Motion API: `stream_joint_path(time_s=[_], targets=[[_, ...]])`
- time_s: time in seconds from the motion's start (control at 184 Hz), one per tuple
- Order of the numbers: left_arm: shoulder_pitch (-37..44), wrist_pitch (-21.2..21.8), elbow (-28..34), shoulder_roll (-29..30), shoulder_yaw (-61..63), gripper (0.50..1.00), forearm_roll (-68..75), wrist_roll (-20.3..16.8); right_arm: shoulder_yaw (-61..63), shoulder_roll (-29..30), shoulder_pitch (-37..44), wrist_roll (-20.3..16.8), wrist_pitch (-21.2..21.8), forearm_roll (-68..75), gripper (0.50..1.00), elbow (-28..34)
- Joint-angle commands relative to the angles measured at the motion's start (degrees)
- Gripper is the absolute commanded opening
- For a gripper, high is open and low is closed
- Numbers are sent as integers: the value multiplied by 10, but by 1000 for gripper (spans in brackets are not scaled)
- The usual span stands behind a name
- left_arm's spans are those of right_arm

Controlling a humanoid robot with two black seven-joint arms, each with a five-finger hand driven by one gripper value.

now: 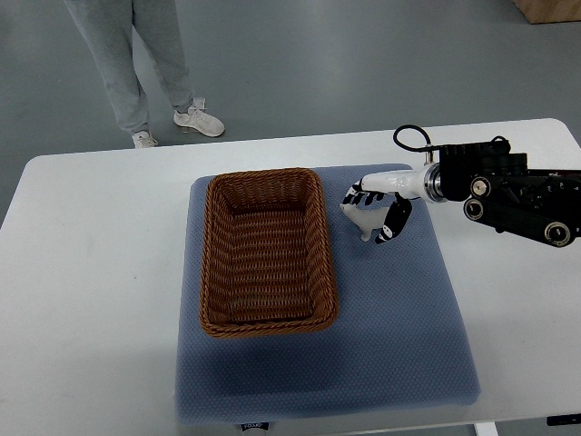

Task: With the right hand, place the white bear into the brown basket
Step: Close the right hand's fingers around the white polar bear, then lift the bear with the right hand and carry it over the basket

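A brown wicker basket [264, 250] sits on the left part of a blue mat [399, 327], and nothing shows inside it. Just right of the basket's far right corner, my right hand [372, 211] is curled around a small white bear [362, 221]. The hand's black and white fingers [356, 194] cover only part of the bear, so most of it still shows. Whether the bear rests on the mat or hangs just above it I cannot tell. The right arm [508, 191] comes in from the right edge. No left arm shows in the top view.
The mat lies on a white table [91, 272]. A person in grey trousers and white shoes [198, 119] stands on the floor beyond the table's far edge. A brown box corner [549, 9] shows at the top right.
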Motion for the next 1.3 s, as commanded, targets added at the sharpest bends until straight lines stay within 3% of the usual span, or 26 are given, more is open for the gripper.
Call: stream_joint_path(time_s=[0.0,0.174,0.354,0.474,0.665,1.297], targets=[[1,0,2,0,0,1000,0,0,0,0,1,0,0,-7,805,0],[0,0,0,0,0,1000,0,0,0,-1,2,2,0,-9,787,0],[0,0,0,0,0,1000,0,0,0,0,2,2,2,-10,678,0],[0,0,0,0,0,1000,0,0,0,-1,2,3,3,-10,641,0],[0,0,0,0,0,1000,0,0,0,-1,2,4,8,-10,500,0],[1,0,0,0,0,1000,0,0,4,-28,60,5,10,-4,500,0]])
